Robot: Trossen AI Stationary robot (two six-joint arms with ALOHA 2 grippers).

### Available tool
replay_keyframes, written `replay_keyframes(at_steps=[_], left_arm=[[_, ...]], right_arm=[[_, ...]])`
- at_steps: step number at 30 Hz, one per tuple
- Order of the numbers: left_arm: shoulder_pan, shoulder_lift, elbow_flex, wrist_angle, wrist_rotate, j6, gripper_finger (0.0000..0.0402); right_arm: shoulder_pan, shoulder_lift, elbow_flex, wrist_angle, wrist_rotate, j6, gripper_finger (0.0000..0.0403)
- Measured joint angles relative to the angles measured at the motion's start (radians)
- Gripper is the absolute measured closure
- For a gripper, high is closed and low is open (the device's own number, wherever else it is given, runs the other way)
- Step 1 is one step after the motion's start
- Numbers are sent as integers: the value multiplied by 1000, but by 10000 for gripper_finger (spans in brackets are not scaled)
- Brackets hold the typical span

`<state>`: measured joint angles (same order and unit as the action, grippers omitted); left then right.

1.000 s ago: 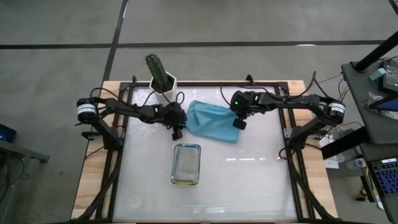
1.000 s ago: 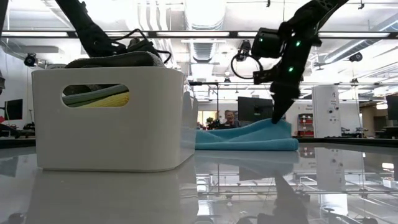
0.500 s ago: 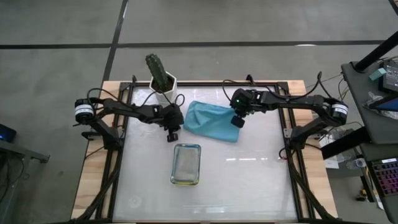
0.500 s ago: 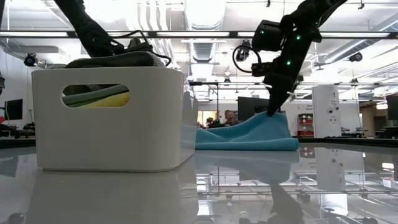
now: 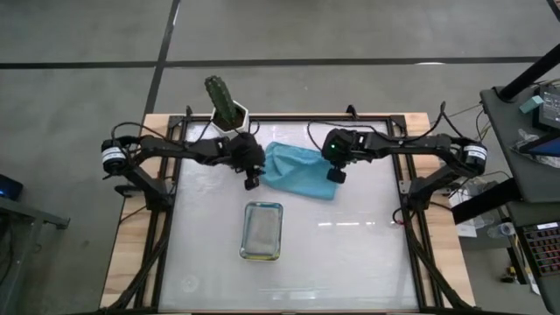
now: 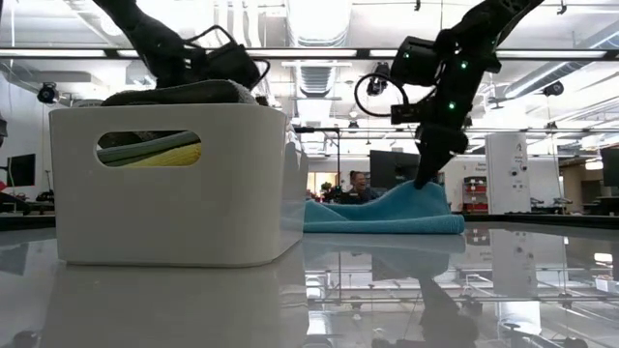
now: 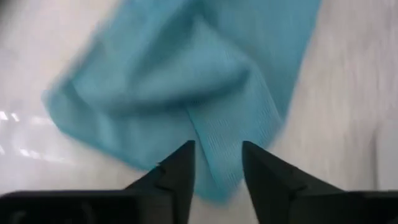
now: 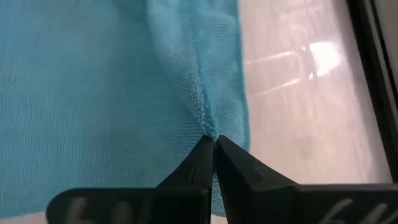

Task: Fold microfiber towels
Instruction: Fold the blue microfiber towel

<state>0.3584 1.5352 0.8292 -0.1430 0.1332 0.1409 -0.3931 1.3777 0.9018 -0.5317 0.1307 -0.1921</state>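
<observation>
At the lower left of the low view, nearest the camera, stands a white rectangular plastic tray (image 6: pixel 174 188) with a slotted handle. Through the slot pale green and yellow microfiber towels (image 6: pixel 155 151) show, and a grey cloth (image 6: pixel 179 94) mounds above the rim. In the high view the same tray sits at the centre of the glossy white bench (image 5: pixel 350 254).

Further back, just above the frame centre in the high view, a light blue soft microfiber towel (image 5: pixel 297 169) lies rumpled on the bench, partly folded over itself.

The left end effector (image 5: pixel 252 179) hovers at the towel's left edge. In the left wrist view its two dark fingers (image 7: pixel 180 171) stand partly apart with a narrow gap, a fold of the blue cloth showing between and beyond them, and nothing gripped.

The right end effector (image 8: pixel 213 146) is at the towel's upper right part. Its fingers are pressed together, pinching a small ridge of the blue cloth, which rises to a peak under it in the low view.

Farthest back, at the bench's far edge, a green cactus-like plant in a white pot (image 5: pixel 229 109) stands. A person (image 6: pixel 362 186) shows in the room beyond.
</observation>
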Motion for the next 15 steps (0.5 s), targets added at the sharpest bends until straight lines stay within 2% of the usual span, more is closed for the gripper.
replay_keyframes(at_steps=[4, 10, 15], left_arm=[[26, 21, 9, 156, -8, 25, 250], [104, 89, 49, 299, -12, -45, 240], [128, 205, 148, 270, -12, -128, 240]], right_arm=[[2, 0, -38, 79, 1, -53, 394], [3, 0, -54, 104, 1, -87, 394], [2, 0, -55, 111, 2, -105, 394]])
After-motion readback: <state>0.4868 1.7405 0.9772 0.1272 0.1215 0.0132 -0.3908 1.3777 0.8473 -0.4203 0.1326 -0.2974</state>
